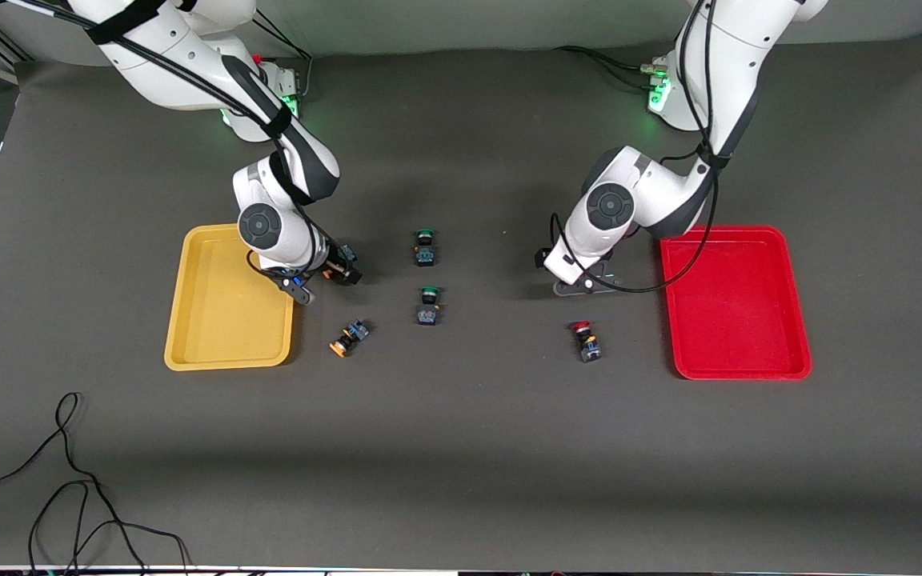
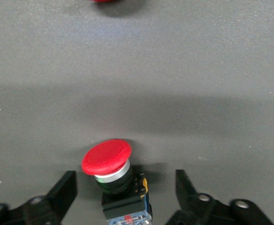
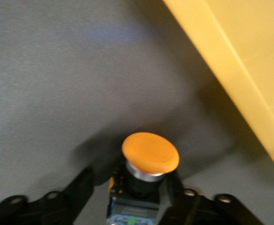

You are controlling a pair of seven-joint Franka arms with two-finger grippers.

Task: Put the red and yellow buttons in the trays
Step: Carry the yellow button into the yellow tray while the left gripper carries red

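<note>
My right gripper (image 1: 338,270) is low beside the yellow tray (image 1: 189,320), toward the table's middle. In the right wrist view it (image 3: 127,185) is open around an orange-yellow capped button (image 3: 150,152). One finger (image 3: 176,190) touches the button's body and the other stands apart. My left gripper (image 1: 585,286) is low beside the red tray (image 1: 781,352). In the left wrist view it (image 2: 125,185) is open around a red-capped button (image 2: 107,156) lying on its side, with a gap on each side. A second orange-yellow button (image 1: 346,338) lies on its side. A second red button (image 1: 583,340) lies nearer the front camera.
Two green-capped switches (image 1: 425,246) (image 1: 429,304) lie at the table's middle between the arms. Both trays hold nothing. The yellow tray's rim (image 3: 230,70) runs close by the right gripper. A black cable (image 1: 69,480) lies on the mat near the front edge.
</note>
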